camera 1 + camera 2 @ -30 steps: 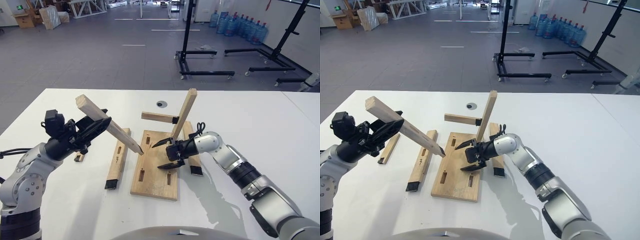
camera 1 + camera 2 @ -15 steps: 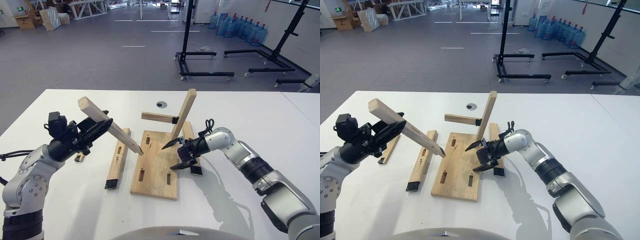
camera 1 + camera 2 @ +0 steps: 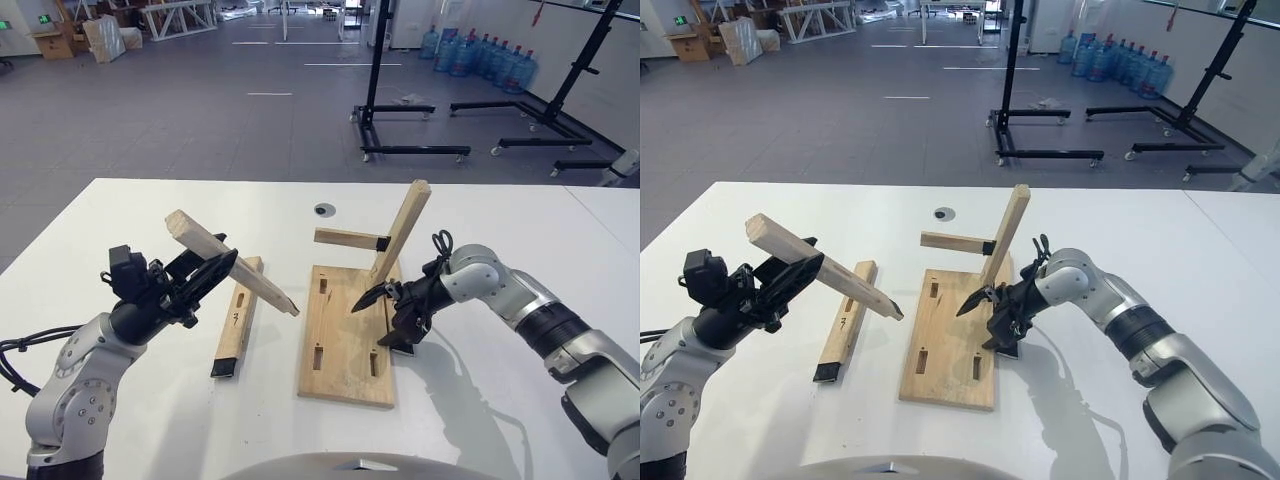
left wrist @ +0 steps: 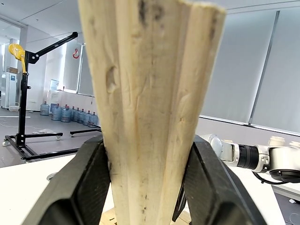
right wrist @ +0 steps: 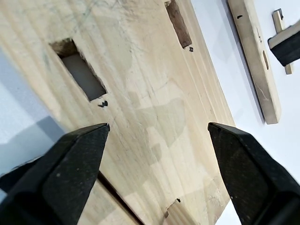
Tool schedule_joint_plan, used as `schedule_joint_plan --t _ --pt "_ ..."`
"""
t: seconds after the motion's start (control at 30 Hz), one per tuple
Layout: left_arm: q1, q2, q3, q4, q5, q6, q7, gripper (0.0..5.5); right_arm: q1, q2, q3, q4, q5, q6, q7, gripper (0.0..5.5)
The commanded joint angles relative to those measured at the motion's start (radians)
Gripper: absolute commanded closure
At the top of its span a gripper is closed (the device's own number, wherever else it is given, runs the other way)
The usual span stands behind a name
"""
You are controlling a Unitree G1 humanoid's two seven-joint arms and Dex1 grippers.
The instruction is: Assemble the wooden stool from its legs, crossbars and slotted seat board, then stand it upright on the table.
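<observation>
The slotted seat board point(image 3: 340, 345) lies flat on the white table point(image 3: 520, 400). One leg point(image 3: 405, 225) stands tilted at its far right corner, and a crossbar point(image 3: 345, 238) sticks out of that leg to the left. My right gripper point(image 3: 372, 322) is open, low over the board's right edge, with the slotted wood point(image 5: 140, 93) between its fingers point(image 5: 70, 173). Beside that edge lies another leg point(image 3: 403, 345), partly under the gripper. My left gripper point(image 3: 218, 270) is shut on a leg point(image 4: 150, 117), held slanted above the table left of the board.
A further leg point(image 3: 238, 315) lies on the table between my left gripper and the board. A small round hole point(image 3: 324, 210) sits in the table behind the parts. Black wheeled frames point(image 3: 410, 110) stand on the floor beyond.
The seat board with its standing leg has slid right and turned slightly, and my open right gripper moved right with it. My left gripper sank a little with its leg.
</observation>
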Motion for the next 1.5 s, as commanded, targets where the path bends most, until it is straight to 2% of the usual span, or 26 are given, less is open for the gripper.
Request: schedule_joint_plan --t 0.03,0.13,0.2,0.33,0.43,0.53,0.57,0.67,0.77,0.87,1.0,1.13,1.27,1.5 --pt "-0.034 0.011 -0.012 0.031 0.017 -0.009 -0.007 3.46 -0.086 0.145 0.010 0.187 -0.054 0.030 -0.016 1.62" --pt "-0.046 0.023 -0.005 0.041 0.007 -0.006 -0.016 3.46 -0.118 0.175 -0.050 0.179 0.044 0.138 0.027 1.62" --pt "-0.050 0.031 0.004 0.046 0.000 -0.001 -0.019 3.46 -0.077 0.133 -0.093 0.063 0.126 0.251 0.073 1.62" --pt "-0.057 0.054 0.027 0.059 -0.012 0.010 -0.021 3.46 0.135 -0.055 -0.176 -0.270 0.254 0.431 0.134 1.62" --pt "-0.075 0.068 0.025 0.067 -0.015 0.020 -0.024 3.46 0.214 -0.128 -0.248 -0.231 0.248 0.457 0.117 1.62" --pt "-0.086 0.077 0.017 0.074 -0.016 0.032 -0.030 3.46 0.218 -0.081 -0.321 -0.013 0.231 0.462 0.019 1.62" --pt "-0.090 0.079 0.013 0.075 -0.009 0.033 -0.032 3.46 0.234 -0.042 -0.334 -0.021 0.227 0.496 -0.041 1.62" --pt "-0.105 0.083 -0.004 0.088 0.026 0.027 -0.027 3.46 0.293 0.058 -0.329 -0.162 0.186 0.639 -0.211 1.62" --pt "-0.120 0.080 -0.021 0.095 0.054 0.018 -0.024 3.46 0.351 0.131 -0.324 -0.392 0.212 0.928 -0.324 1.62" --pt "-0.105 0.072 -0.019 0.074 0.056 0.017 -0.015 3.46 0.404 0.146 -0.294 -0.642 0.191 1.138 -0.390 1.62" --pt "-0.080 0.071 -0.023 0.048 0.053 0.023 -0.002 3.46 0.414 0.152 -0.246 -0.742 0.101 1.255 -0.466 1.62" --pt "-0.080 0.078 -0.027 0.047 0.045 0.033 0.000 3.46 0.403 0.109 -0.139 -0.664 -0.029 1.164 -0.448 1.62" --pt "-0.094 0.086 -0.029 0.061 0.044 0.037 -0.008 3.46 0.381 0.011 -0.037 -0.578 -0.143 0.965 -0.337 1.62" --pt "-0.099 0.090 -0.021 0.078 0.049 0.029 -0.023 3.46 0.352 -0.167 -0.037 -0.543 -0.190 0.690 -0.199 1.62"
